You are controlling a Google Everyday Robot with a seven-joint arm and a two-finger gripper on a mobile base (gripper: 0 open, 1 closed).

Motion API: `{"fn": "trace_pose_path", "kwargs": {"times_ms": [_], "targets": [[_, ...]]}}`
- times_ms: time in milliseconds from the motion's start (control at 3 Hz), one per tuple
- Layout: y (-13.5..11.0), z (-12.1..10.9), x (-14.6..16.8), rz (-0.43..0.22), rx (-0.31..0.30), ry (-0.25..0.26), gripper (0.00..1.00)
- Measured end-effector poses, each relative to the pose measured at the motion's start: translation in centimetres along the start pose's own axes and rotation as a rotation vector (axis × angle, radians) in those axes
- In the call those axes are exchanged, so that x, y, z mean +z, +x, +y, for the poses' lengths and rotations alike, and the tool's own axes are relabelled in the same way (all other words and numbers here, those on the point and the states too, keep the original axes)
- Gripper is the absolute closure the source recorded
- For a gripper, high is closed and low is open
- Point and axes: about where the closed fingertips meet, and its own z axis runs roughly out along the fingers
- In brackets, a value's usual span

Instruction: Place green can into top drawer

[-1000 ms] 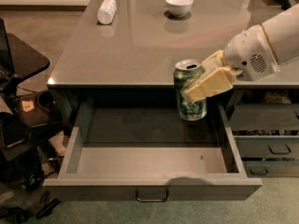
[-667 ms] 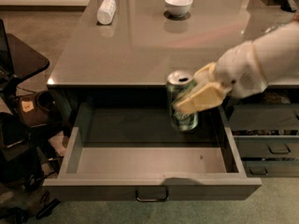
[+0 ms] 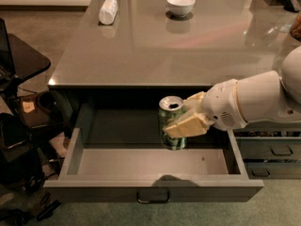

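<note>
The green can (image 3: pixel 171 126) is upright, dark green with pale swirls and a silver top with a pull tab. My gripper (image 3: pixel 187 120) comes in from the right on a white arm and is shut on the can, its cream fingers (image 3: pixel 186 126) clamped around the can's side. The can hangs inside the open top drawer (image 3: pixel 153 185), over the middle of its grey floor; I cannot tell whether it touches the floor. The drawer is pulled fully out, with a small metal bar handle (image 3: pixel 153 197) on its front.
A grey countertop (image 3: pixel 155 46) above the drawer carries a white bottle (image 3: pixel 107 10) lying on its side and a white bowl (image 3: pixel 180 4). Narrower grey drawers with dark handles (image 3: pixel 281 150) stand at the right. Dark furniture and clutter (image 3: pixel 19 126) stand at the left.
My gripper has carried the can left and down, from level with the counter edge into the open drawer.
</note>
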Motion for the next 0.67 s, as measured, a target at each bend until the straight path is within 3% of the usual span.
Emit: {"fn": "trace_pose_path", "kwargs": {"times_ms": [333,667], "targets": [[0.8,0.1,0.7,-0.025,0.024,0.018,1.0],[2.3,0.5,3.6,-0.079,0.055,0.047,1.0]]}}
